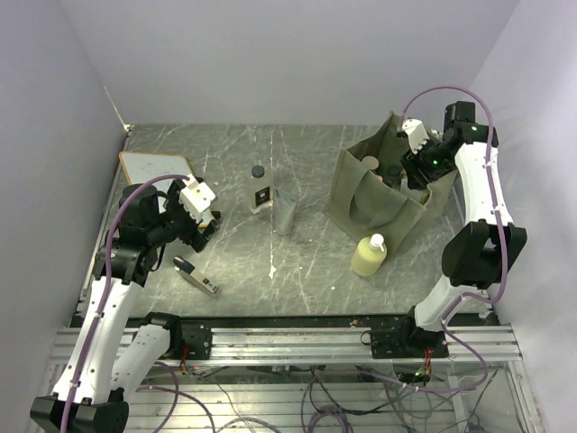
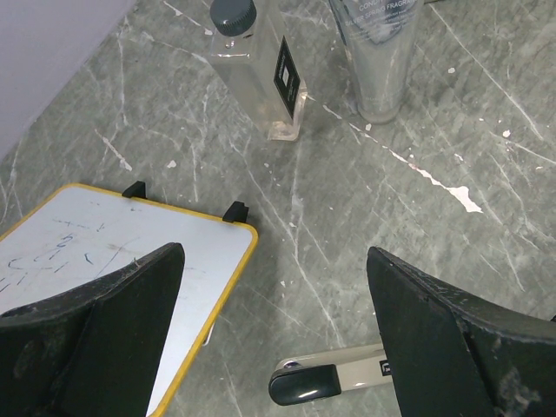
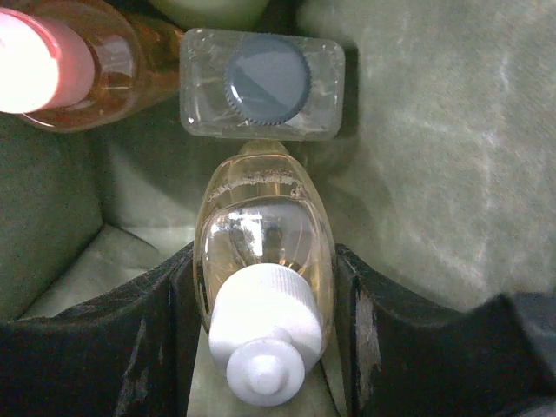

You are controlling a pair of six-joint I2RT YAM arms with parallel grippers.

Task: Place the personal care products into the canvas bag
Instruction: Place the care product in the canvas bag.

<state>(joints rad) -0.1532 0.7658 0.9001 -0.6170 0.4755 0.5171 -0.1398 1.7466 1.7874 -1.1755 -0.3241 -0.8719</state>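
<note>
Lowering an amber bottle [image 3: 261, 217] with a white cap into the canvas bag [image 1: 383, 194], the right claw [image 3: 263, 278] pinches it by the body, one finger on each side. Just ahead of that claw, inside the bag, a clear rectangular bottle [image 3: 261, 84] with a dark cap stands beside an orange bottle [image 3: 52, 65] with a pink cap. By my reading the job is roughly half done.

Three products wait on the tabletop [image 1: 306, 262]. A clear square bottle [image 2: 261, 69] and a translucent grey container [image 2: 378, 52] stand side by side beyond the left claw [image 2: 274, 261]. A pale yellow-green bottle [image 1: 370, 255] stands against the bag's outer wall, below the right claw. The left claw is spread and holds nothing; it hangs over the yellow-edged whiteboard [image 2: 87, 252] and the black-and-silver gadget [image 2: 330, 378], neither of which belongs in the bag.

A pale shape past the clear bottle is cut off by the frame, so the bag's count stays uncertain. Whether the amber bottle touches the bag's floor I cannot tell. From above, the right arm hides most of the bag's inside.
</note>
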